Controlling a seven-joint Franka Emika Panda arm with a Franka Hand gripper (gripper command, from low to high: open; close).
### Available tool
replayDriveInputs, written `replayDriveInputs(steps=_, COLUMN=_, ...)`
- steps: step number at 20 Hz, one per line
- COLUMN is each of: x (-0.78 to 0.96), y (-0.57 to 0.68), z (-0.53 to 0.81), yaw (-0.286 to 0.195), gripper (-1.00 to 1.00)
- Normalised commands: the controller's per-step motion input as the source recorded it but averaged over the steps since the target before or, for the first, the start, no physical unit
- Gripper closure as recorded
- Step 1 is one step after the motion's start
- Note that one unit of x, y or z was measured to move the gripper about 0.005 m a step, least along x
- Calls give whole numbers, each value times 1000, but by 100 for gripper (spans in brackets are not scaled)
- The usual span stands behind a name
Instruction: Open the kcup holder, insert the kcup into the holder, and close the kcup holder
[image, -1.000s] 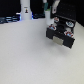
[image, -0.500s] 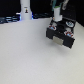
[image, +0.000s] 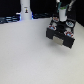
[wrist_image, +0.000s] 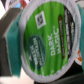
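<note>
One black boxy kcup holder (image: 61, 34) is sitting near the far edge of a pale, smooth worktop (image: 27, 57), toward the exterior view's right. Its slotted tray is showing several round pods — too blurred to count. One claw (image: 62, 16) is hanging just above it. In the wrist view, one kcup (wrist_image: 46, 42) — round green foil top, white rim — is filling the picture, apparently pinched by the claw.
</note>
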Motion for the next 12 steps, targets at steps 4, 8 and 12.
replayDriveInputs(steps=4, x=-30, y=298, z=-140, yaw=66, gripper=100)
replayDriveInputs(steps=8, x=-41, y=33, z=-187, yaw=9, gripper=100)
replayDriveInputs(steps=12, x=4, y=9, z=-200, yaw=-14, gripper=100)
